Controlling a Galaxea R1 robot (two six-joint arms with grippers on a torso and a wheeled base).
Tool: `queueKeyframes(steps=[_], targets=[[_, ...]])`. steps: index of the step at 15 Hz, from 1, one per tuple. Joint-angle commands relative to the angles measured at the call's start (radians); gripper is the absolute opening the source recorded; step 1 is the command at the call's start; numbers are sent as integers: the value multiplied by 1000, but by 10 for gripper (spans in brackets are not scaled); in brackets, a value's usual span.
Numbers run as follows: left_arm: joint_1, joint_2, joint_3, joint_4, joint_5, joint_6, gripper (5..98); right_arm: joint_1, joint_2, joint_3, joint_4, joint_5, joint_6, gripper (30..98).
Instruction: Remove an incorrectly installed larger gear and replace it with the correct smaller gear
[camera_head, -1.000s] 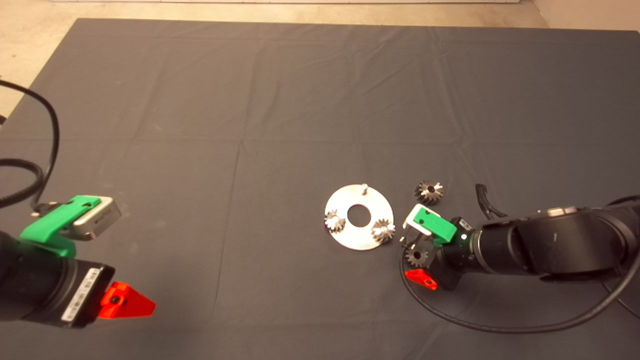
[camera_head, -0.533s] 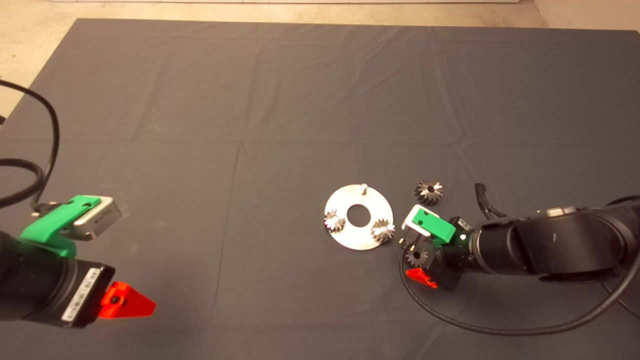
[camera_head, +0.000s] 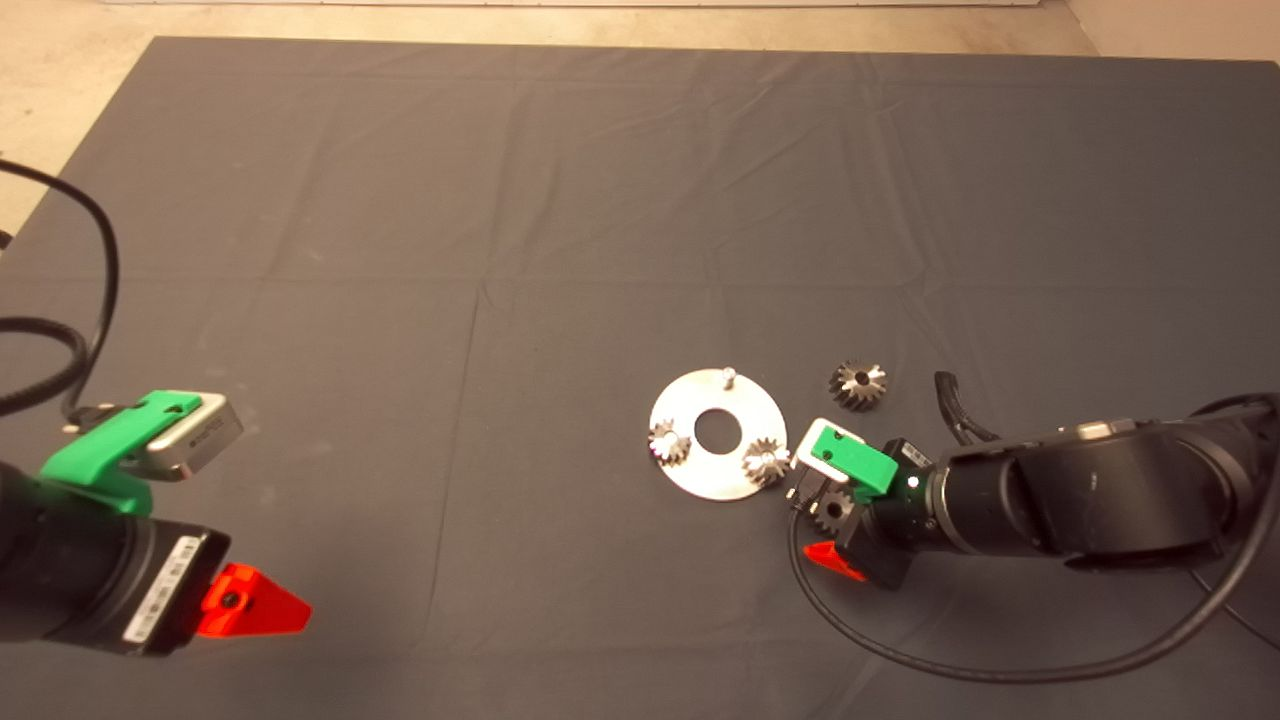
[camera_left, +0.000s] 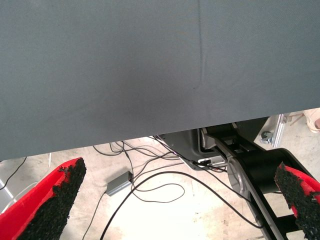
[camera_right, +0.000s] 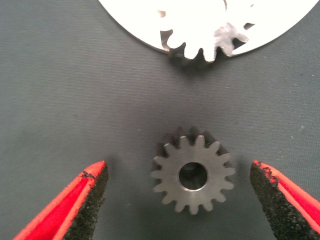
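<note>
Slid a touch toward the round plate (camera_head: 700, 478) since a second ago, that right gripper (camera_head: 822, 520), dragging its arm and cable along; everything else sitting just where it was. Spread wide now, fingers (camera_right: 90, 200) either side of the smaller gear (camera_right: 193, 175), no contact on either pad. Lying flat on the mat, that dull grey gear, centre hole facing up, just off the plate's edge. From above, half tucked under the green gripper body (camera_head: 833, 511), so hard to read there; one red fingertip poking out below it.

Larger gear (camera_head: 858, 384) resting on the mat right of the plate, just beyond the right gripper. On the plate: two small silvery gears (camera_head: 669, 442) and (camera_head: 766, 461), plus a bare pin (camera_head: 729, 375) at the far rim. Nearest plate gear blown out to white in the right wrist view, teeth barely legible.

Left gripper (camera_head: 250, 604) parked at the lower left of the worktop, spread open, holding nothing; only mat edge, floor and loose cables (camera_left: 150, 185) between its pads.
</note>
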Motion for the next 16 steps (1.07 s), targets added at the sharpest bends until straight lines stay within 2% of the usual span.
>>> queueKeyframes(steps=[1, 4, 6, 8, 10, 12, 14, 16], targets=[[-6, -2, 16, -17, 7, 2, 977, -7, -1, -24, -30, 2, -6, 752], [-6, -2, 16, -17, 7, 2, 977, -7, -1, -30, -30, 1, -3, 752], [-6, -2, 16, -17, 7, 2, 977, -8, -4, -33, -31, 1, -3, 707], [-6, -2, 16, -17, 7, 2, 977, -7, -2, -33, -32, 2, -3, 705], [-6, -3, 16, -17, 7, 2, 977, -7, -1, -32, -42, 2, -3, 657], [-6, -3, 16, -17, 7, 2, 977, -7, -1, -32, -45, 2, -5, 653], [-6, -3, 16, -17, 7, 2, 977, -7, -2, -30, -45, 2, -5, 601], [-6, -3, 16, -17, 7, 1, 977, -7, -2, -30, -45, 2, -5, 595]])
